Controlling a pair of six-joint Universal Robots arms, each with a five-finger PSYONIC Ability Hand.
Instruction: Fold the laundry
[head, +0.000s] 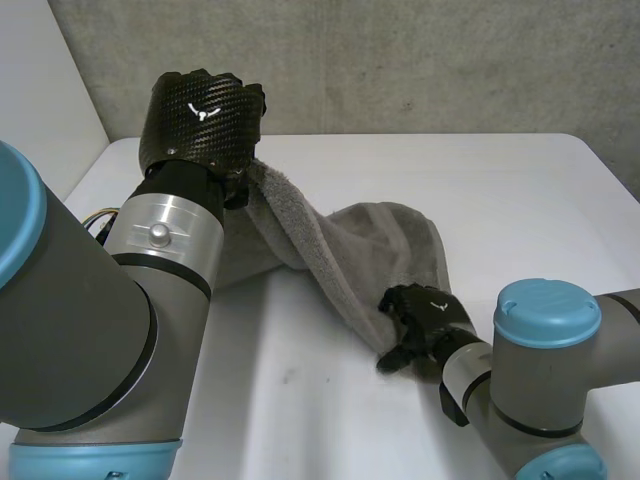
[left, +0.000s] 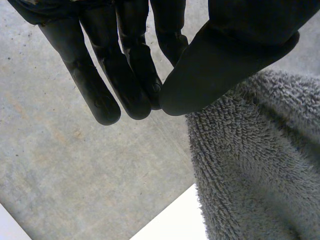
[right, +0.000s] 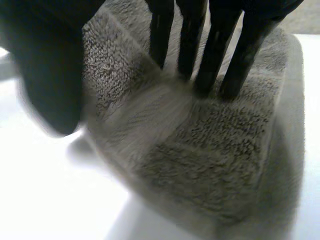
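Towel (head: 330, 250) runs diagonally: left hand (head: 200, 120) pinches raised upper-left end; right hand (head: 425, 315) spread, fingers pressing lower-right end onto worktop (head: 480, 200).

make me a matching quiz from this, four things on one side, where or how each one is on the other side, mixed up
Things:
1. left hand
2. right hand
3. towel
4. table

States:
A. white, lying under the rest
B. raised, holding one end of the towel up
C. grey, sloping from one hand down to the other
D. low by the table, fingers resting on the towel's near end

Pairs: 1-B, 2-D, 3-C, 4-A
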